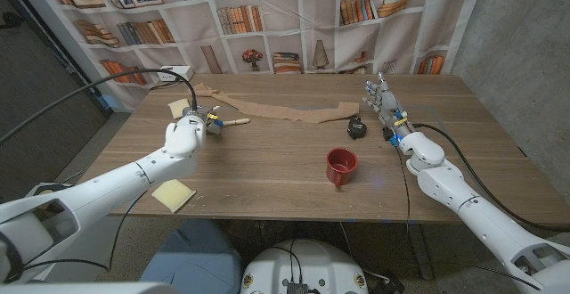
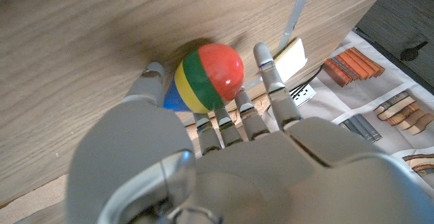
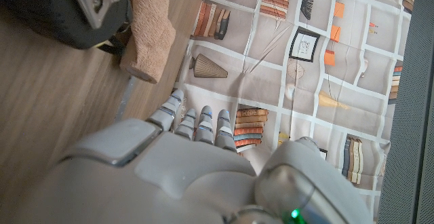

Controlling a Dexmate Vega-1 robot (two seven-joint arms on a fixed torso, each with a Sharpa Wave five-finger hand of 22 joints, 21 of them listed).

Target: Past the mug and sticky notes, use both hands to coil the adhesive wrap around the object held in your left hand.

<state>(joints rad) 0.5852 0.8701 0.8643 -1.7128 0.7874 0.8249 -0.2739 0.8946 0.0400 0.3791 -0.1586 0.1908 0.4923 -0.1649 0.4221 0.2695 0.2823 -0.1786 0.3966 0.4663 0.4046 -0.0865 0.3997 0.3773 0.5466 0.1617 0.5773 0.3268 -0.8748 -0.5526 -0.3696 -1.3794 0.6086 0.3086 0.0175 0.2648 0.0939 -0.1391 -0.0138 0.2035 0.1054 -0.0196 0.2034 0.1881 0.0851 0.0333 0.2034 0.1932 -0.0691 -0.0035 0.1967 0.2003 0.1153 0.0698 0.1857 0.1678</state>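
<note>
My left hand (image 1: 185, 135) is around a maraca (image 1: 216, 121) at the table's left, not yet closed on it; its wooden handle (image 1: 236, 121) sticks out toward the middle. In the left wrist view my fingers (image 2: 261, 81) are partly open around the maraca's ball (image 2: 207, 75), striped blue, yellow, green and red. The tan adhesive wrap (image 1: 285, 110) lies unrolled across the back of the table, past the maraca. My right hand (image 1: 386, 105) stands at the wrap's right end with its fingers apart and nothing in it. The wrap's end (image 3: 149, 27) lies just to the left of that hand (image 3: 183, 163).
A red mug (image 1: 341, 167) stands near the front middle. A yellow sticky-note pad (image 1: 173, 194) lies at the front left, and another note (image 1: 178, 107) behind my left hand. A black tape measure (image 1: 356, 127) (image 3: 71, 7) sits beside the wrap's right end.
</note>
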